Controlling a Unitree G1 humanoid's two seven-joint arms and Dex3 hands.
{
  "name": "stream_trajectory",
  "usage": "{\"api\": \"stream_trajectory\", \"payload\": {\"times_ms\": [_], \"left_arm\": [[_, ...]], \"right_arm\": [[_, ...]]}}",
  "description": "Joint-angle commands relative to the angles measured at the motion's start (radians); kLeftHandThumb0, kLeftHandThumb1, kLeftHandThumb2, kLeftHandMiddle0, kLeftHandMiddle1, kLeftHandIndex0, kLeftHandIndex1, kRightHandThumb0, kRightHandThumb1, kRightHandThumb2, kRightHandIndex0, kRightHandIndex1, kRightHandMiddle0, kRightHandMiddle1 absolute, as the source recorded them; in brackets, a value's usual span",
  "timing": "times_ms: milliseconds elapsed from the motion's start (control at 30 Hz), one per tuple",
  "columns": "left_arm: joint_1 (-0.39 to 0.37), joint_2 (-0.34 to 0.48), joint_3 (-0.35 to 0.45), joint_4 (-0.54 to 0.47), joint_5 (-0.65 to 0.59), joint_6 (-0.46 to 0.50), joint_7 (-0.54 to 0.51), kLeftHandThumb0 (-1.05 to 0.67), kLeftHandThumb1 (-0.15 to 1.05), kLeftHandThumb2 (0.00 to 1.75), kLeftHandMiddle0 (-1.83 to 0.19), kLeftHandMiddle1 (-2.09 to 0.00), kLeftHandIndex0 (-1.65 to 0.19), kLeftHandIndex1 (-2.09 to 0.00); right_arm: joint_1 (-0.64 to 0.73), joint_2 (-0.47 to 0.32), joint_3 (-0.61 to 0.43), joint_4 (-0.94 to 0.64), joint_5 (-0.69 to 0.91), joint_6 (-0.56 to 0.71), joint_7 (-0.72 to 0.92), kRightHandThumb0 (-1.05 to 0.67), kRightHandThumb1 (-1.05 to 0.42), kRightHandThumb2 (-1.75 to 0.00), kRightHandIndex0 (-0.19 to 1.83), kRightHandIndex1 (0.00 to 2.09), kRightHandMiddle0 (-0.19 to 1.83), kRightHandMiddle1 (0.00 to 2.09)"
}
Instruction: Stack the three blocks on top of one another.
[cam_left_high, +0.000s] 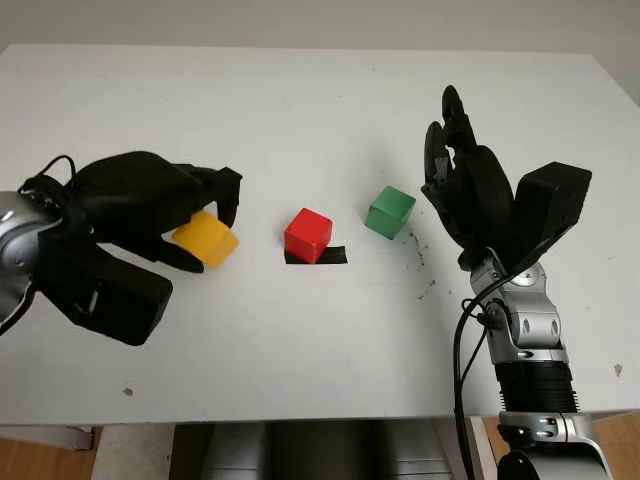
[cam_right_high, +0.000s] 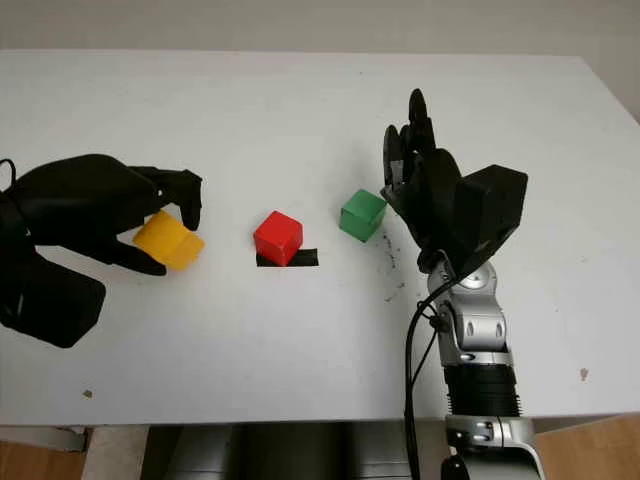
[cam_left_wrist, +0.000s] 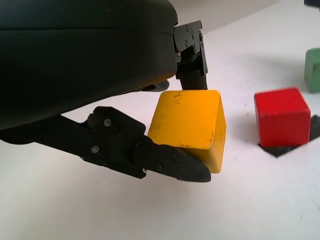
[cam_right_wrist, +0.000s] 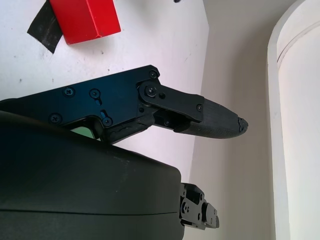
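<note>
My left hand (cam_left_high: 214, 230) is at the table's left side, shut on a yellow block (cam_left_high: 207, 238), which sits tilted between a finger on its far side and the thumb (cam_left_wrist: 165, 162) on its near side. To its right stands a red block (cam_left_high: 308, 234) on a strip of black tape (cam_left_high: 336, 256). A green block (cam_left_high: 389, 212) stands further right and slightly farther back. Right of the green block my right hand (cam_left_high: 447, 145) is held up above the table, open and holding nothing.
The white table (cam_left_high: 320, 340) runs wide around the blocks, with its front edge near the picture's bottom. Small dark marks (cam_left_high: 418, 254) dot the surface just in front of the green block. My right forearm (cam_left_high: 530, 350) rises from the front right edge.
</note>
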Motion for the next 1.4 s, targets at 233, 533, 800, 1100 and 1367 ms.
{"api": "stream_trajectory", "payload": {"times_ms": [233, 533, 800, 1100, 1367], "left_arm": [[-0.277, -0.067, -0.082, 0.137, -0.119, 0.012, -0.188, -0.41, 1.05, 0.14, -0.25, -0.05, -0.16, -1.6], [-0.494, -0.178, -0.177, 0.284, -0.081, -0.014, -0.234, -0.42, 1.05, 0.11, -0.27, -0.06, -0.25, -1.58], [-0.637, -0.293, -0.258, 0.459, -0.066, -0.058, -0.278, -0.4, 1.05, 0.12, -0.27, -0.06, -0.23, -1.63], [-0.683, -0.378, -0.294, 0.559, -0.067, -0.056, -0.321, -0.43, 1.05, 0.14, -0.27, -0.05, -0.25, -1.73], [-0.687, -0.405, -0.302, 0.596, -0.046, -0.026, -0.322, -0.43, 1.05, 0.13, -0.25, -0.05, -0.24, -1.75]], "right_arm": [[0.012, 0.004, 0.005, -0.038, -0.003, 0.013, -0.013, -0.64, -1.05, -0.68, -0.19, 0.0, -0.19, 0.0], [0.013, 0.019, 0.007, -0.015, -0.001, -0.024, -0.017, -0.65, -1.05, -0.66, -0.19, 0.0, -0.19, 0.0], [0.014, 0.034, 0.005, -0.001, -0.002, -0.043, -0.027, -0.64, -1.05, -0.66, -0.19, 0.0, -0.19, 0.0], [0.027, 0.03, 0.008, -0.007, -0.007, -0.064, -0.017, -0.64, -1.05, -0.66, -0.19, 0.0, -0.19, 0.0], [0.027, 0.039, 0.002, -0.011, -0.004, -0.049, -0.028, -0.64, -1.05, -0.64, -0.19, 0.0, -0.19, 0.0]]}}
